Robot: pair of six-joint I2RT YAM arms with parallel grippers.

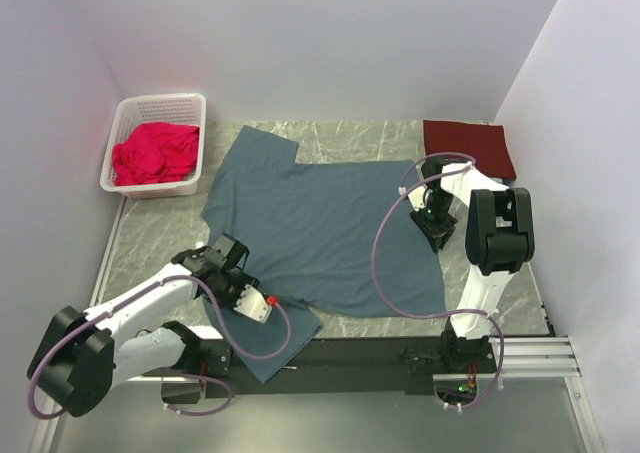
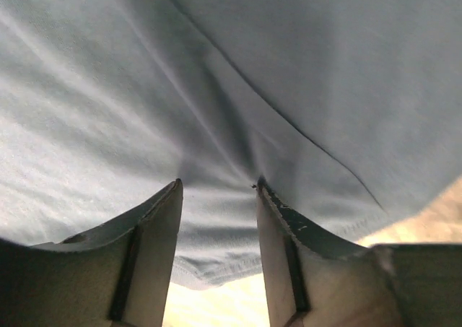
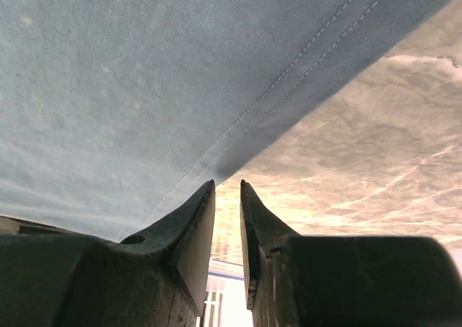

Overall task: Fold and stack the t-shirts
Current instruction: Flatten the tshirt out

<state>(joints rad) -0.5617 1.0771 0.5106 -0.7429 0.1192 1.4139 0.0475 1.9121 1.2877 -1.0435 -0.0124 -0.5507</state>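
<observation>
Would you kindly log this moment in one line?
blue-grey t-shirt spread flat | left gripper on near-left edge, jaws apart | right gripper at right hem, jaws narrowly apart

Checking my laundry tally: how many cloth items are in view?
3: the blue-grey t-shirt spread flat in the centre, the maroon t-shirt folded at the far right corner, and red cloth bunched in the white basket, which may hide more.

Bright, even light; wrist views soft-edged.

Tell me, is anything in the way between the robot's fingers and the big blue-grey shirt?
No, nothing visible. The left fingers are at the near-left edge of the slate blue-grey cloth t-shirt, the right fingers at its right hem.
</observation>
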